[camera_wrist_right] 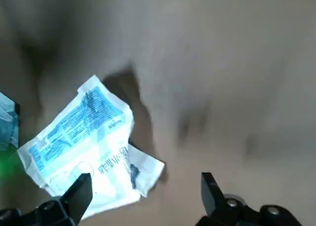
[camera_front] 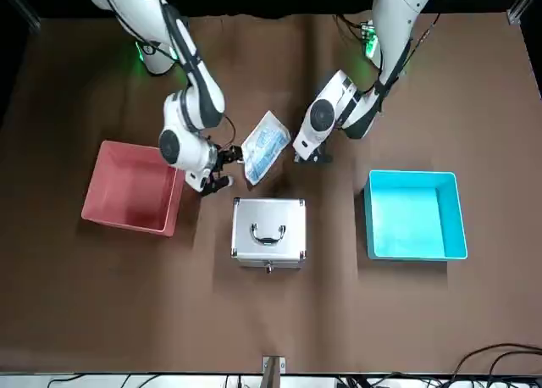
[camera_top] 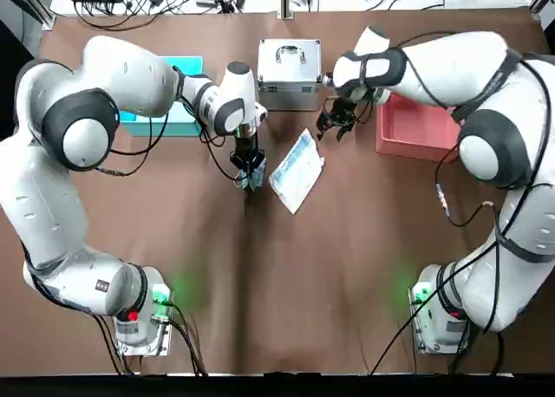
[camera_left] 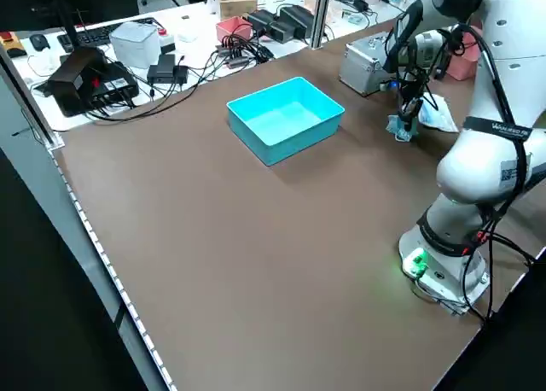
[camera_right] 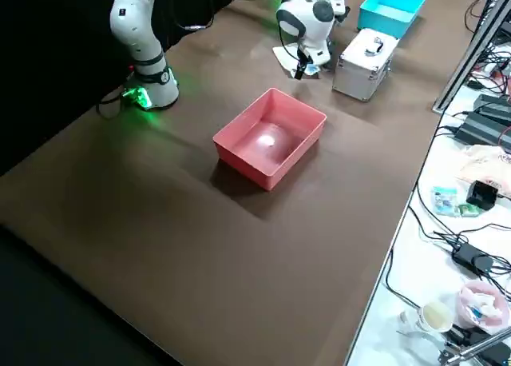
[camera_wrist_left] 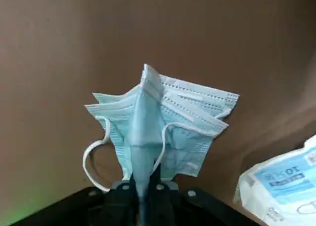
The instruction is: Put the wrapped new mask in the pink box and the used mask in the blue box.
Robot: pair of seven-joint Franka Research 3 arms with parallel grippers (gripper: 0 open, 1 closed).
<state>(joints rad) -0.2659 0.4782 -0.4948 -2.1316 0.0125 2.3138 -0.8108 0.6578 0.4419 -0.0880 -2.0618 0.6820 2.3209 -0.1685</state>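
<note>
The used mask (camera_wrist_left: 158, 122) is a bunched light blue mask with white ear loops, pinched in my left gripper (camera_top: 249, 167), which is shut on it just above the table's middle. Right beside it the wrapped new mask (camera_top: 297, 169) lies flat on the brown table, also seen as a white-blue packet (camera_wrist_right: 84, 147) in the right wrist view. My right gripper (camera_top: 336, 120) hovers open above the packet's far right corner, with nothing between its fingers (camera_wrist_right: 79, 196). The pink box (camera_top: 416, 128) sits at the right, partly under the right arm. The blue box (camera_front: 412, 214) stands at the left, behind the left arm.
A small silver metal case (camera_top: 290, 63) stands at the back centre between the two boxes, close to both grippers. Cables and clutter lie beyond the table's far edge. Bare brown table stretches toward the arm bases.
</note>
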